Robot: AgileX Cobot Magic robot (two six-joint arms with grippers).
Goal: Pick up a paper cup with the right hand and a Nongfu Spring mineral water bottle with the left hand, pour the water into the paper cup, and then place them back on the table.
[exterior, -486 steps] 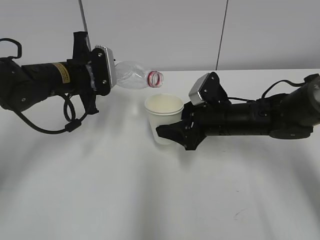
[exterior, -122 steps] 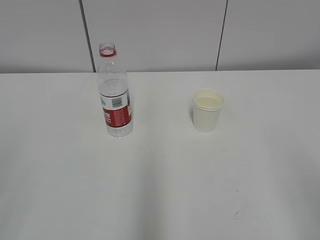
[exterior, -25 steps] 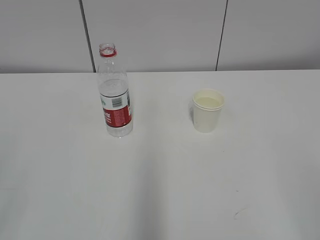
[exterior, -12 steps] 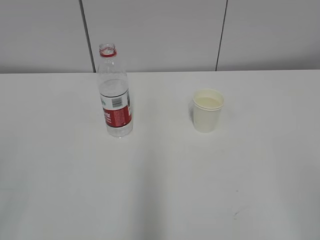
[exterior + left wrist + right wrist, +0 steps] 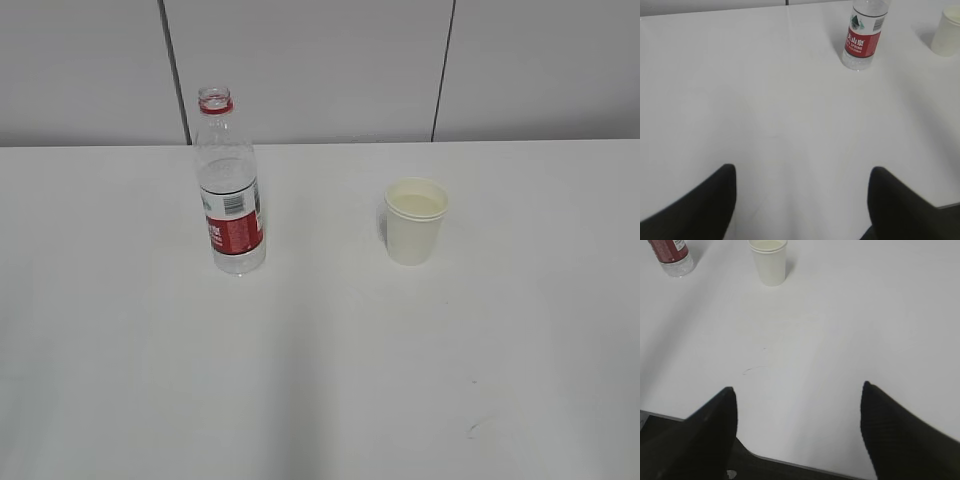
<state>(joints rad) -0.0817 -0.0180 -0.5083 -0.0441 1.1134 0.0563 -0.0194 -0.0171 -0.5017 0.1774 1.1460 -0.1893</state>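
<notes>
The Nongfu Spring bottle (image 5: pixel 230 185) stands upright and uncapped on the white table (image 5: pixel 320 360), left of centre; it also shows in the left wrist view (image 5: pixel 862 35) and the right wrist view (image 5: pixel 671 257). The paper cup (image 5: pixel 415 221) stands upright to its right, with liquid inside; it shows in the right wrist view (image 5: pixel 769 261) and at the edge of the left wrist view (image 5: pixel 947 31). My left gripper (image 5: pixel 802 175) is open and empty, far back from the bottle. My right gripper (image 5: pixel 797 395) is open and empty, near the table's front edge. Neither arm shows in the exterior view.
A faint pen-like mark (image 5: pixel 472 428) lies on the table near the front right, also in the right wrist view (image 5: pixel 754 369). The table's front edge (image 5: pixel 790 462) runs under the right gripper. A grey panelled wall (image 5: pixel 320 70) stands behind the table.
The bottle and cup stand apart on the table; both arms held them 19.4 s ago. Nothing has moved in the last second.
</notes>
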